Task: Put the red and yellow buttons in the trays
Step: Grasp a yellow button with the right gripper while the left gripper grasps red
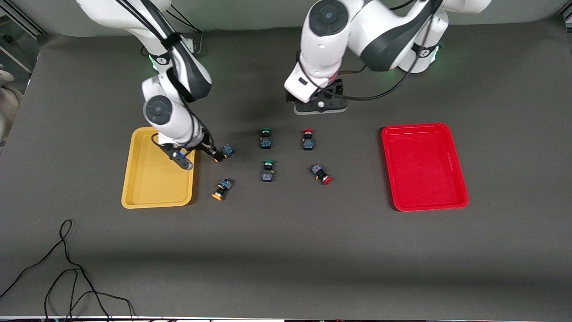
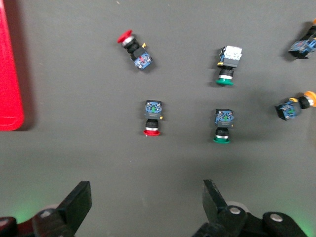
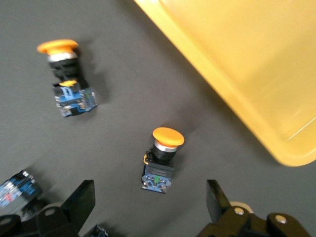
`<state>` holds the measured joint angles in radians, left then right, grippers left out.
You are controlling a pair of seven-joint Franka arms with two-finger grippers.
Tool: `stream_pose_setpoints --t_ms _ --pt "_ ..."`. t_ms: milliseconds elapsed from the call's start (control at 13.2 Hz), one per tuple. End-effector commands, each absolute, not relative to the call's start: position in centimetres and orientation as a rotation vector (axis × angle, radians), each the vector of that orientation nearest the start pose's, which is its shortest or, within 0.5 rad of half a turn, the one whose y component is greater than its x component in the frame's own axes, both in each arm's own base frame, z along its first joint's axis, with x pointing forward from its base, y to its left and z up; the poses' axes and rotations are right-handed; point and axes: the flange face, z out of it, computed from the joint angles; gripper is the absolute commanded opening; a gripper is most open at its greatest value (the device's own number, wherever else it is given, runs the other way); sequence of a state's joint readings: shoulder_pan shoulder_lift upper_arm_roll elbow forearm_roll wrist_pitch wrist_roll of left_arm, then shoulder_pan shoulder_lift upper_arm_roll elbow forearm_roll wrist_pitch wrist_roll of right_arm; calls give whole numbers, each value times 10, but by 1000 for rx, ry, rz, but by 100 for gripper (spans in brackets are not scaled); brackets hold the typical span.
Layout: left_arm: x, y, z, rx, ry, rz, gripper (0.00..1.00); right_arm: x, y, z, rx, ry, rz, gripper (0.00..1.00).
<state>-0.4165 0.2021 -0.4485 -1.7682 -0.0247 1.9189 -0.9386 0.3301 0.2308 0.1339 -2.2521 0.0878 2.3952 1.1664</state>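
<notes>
buttons lie on their sides on the dark grey cloth between the two trays. one yellow-capped button (image 1: 225, 152) sits just beside the yellow tray (image 1: 138, 179), and the second yellow-capped button (image 1: 222, 188) lies nearer to the front camera, apart from the first. one red-capped button (image 1: 308, 139) lies toward the left arm's end of the group, and the other red-capped button (image 1: 321, 174) lies nearer to the front camera than it. between the yellow pair and the red pair lie two green-capped switches (image 1: 266, 138), one nearer to the front camera than the other. none of the buttons is in a tray. the red tray (image 1: 424, 166) lies at the left arm's end of the table, well apart from the red-capped buttons.

the right gripper (image 1: 199, 154) hangs low over the rim of the yellow tray and the cloth beside it, just by the first yellow-capped button; in the right wrist view its fingers (image 3: 81, 200) stand apart with a yellow-capped button (image 3: 162, 159) between them, not touched. the left gripper (image 1: 321, 106) hangs over bare cloth, over the spot farther from the front camera than the red-capped button; its fingers (image 2: 79, 200) are spread wide and hold nothing.

the cloth covers the whole table (image 1: 286, 250). a loose black cable (image 1: 67, 273) curls on it near the front camera at the right arm's end.
</notes>
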Motion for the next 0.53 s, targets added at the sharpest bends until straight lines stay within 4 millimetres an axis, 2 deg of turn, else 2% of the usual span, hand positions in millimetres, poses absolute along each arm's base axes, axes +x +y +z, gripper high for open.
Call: stream_pose_setpoints --t_ms 0,227,303,455 --pt "391 -469 383 -3159 -143 152 100 469 256 222 -2859 1282 209 100" --pt "401 -476 309 -3134 -127 153 100 458 252 188 -2860 1294 214 100" --pt "402 -475 290 -3126 -109 153 100 455 250 180 -2859 1297 214 100" --pt "405 -467 266 -3123 -120 161 100 452 249 171 -2865 1302 228 100"
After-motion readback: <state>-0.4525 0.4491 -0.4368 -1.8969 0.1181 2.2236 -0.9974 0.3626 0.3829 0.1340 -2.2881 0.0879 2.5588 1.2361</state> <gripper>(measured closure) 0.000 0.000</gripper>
